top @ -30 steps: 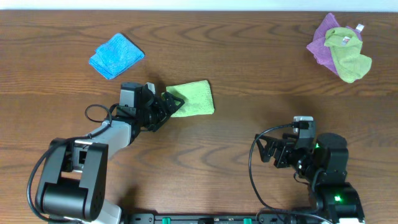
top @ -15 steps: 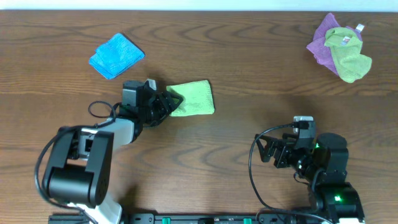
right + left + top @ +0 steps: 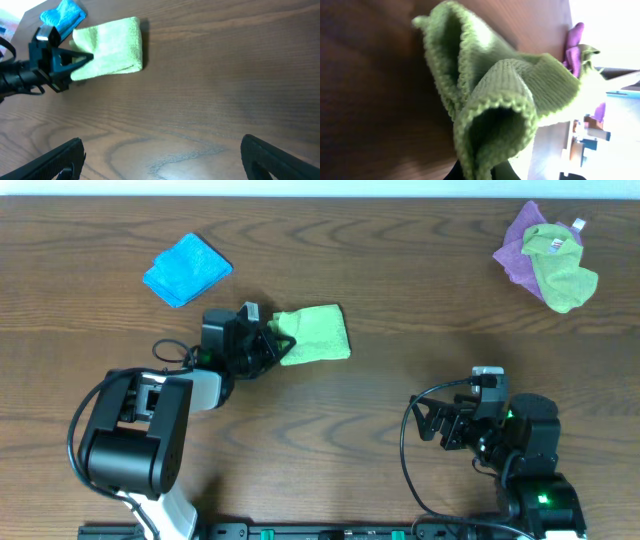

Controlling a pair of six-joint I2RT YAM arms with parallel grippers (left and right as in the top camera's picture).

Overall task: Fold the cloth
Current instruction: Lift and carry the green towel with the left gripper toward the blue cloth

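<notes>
Cloth [image 3: 320,332] in left end effector [image 3: 277,343]

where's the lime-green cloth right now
In the overhead view the lime-green cloth lies left of centre on the table, its left edge in the left gripper, with the blue cloth up and to its left.

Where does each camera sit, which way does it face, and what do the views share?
Overhead: above the table, looking straight down; both arms show, the left gripper at the edge of the cloth, the right gripper away from it.
Left wrist: on the left arm, low, looking along the table into the bunched cloth; only dark bits of its gripper show at the bottom.
Right wrist: on the right arm, looking across the table at the cloth; its own fingers show spread at both lower corners.
Shared: all three show the cloth.
</notes>
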